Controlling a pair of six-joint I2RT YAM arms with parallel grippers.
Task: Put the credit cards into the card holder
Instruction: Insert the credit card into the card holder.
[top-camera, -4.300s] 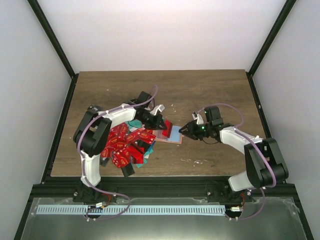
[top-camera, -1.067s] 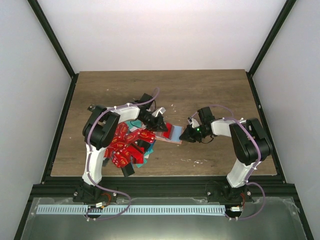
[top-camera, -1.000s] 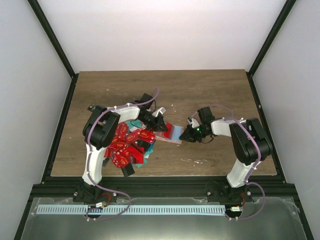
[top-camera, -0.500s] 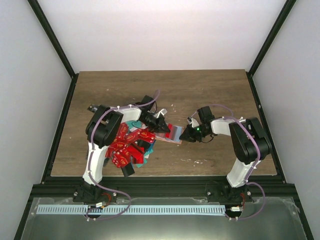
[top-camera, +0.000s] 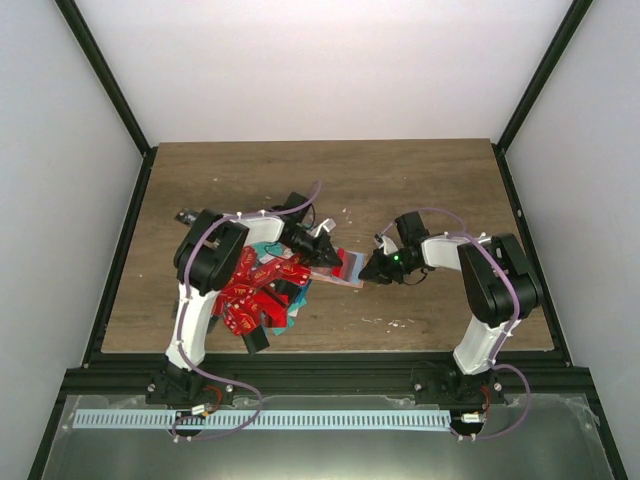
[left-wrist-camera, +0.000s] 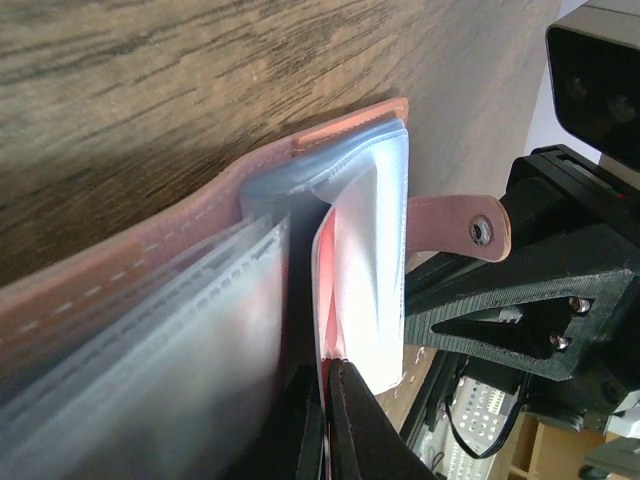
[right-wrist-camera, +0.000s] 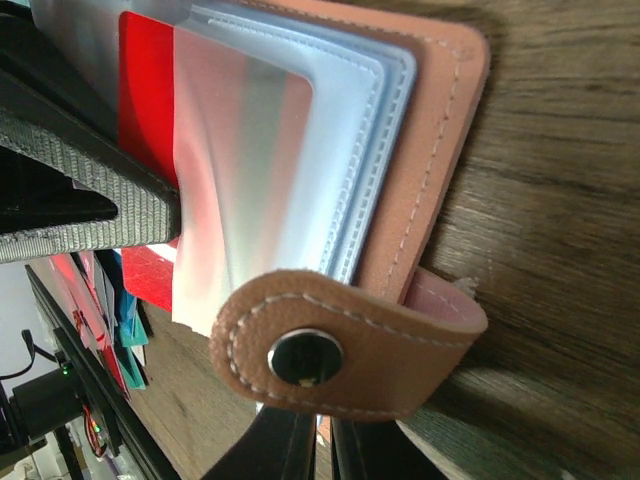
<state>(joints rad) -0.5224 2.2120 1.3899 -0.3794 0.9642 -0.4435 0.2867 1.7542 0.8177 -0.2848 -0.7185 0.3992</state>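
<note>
Progress early: left end effector (left-wrist-camera: 324, 415) pinches one red card (left-wrist-camera: 322, 290) into the card holder (right-wrist-camera: 425, 150), right end effector (right-wrist-camera: 316, 440) pinching its near edge, most credit cards (top-camera: 248, 296) unfiled.

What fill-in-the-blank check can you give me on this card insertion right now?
1. The card pinched by the left gripper is ___.
2. The card holder, held by the right gripper, is ___, not closed.
3. The loose cards are piled beside the ___ arm.
Missing: red; open; left.

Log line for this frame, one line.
left gripper: shut on red card | red card: partway in clear sleeve | right gripper: shut on card holder
</note>
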